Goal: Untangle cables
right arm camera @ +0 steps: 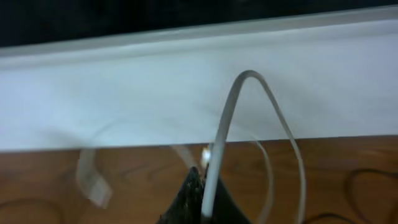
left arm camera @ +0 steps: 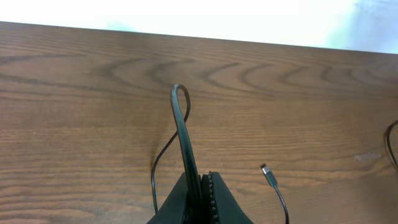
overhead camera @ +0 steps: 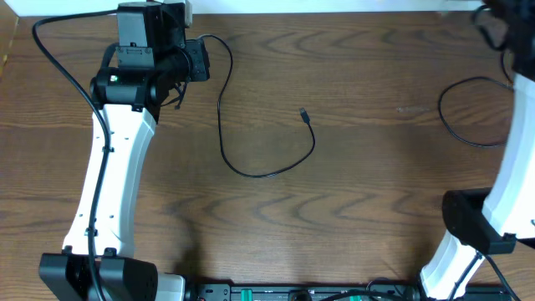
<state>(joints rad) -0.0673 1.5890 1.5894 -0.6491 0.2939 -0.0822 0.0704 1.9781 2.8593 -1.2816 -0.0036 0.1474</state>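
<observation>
Left jaws are pinched shut on a black cable trailing from ten o'clock toward the counter's middle, right jaws clamp the white cable at one o'clock, and a second black cable loops at three o'clock.

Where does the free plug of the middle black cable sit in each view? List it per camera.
Overhead: plug at centre, above the black cable's curve.
Left wrist: plug at lower right, right of the left pincer.
Right wrist: not in it.
Shared landmark: the wood-grain table.
</observation>
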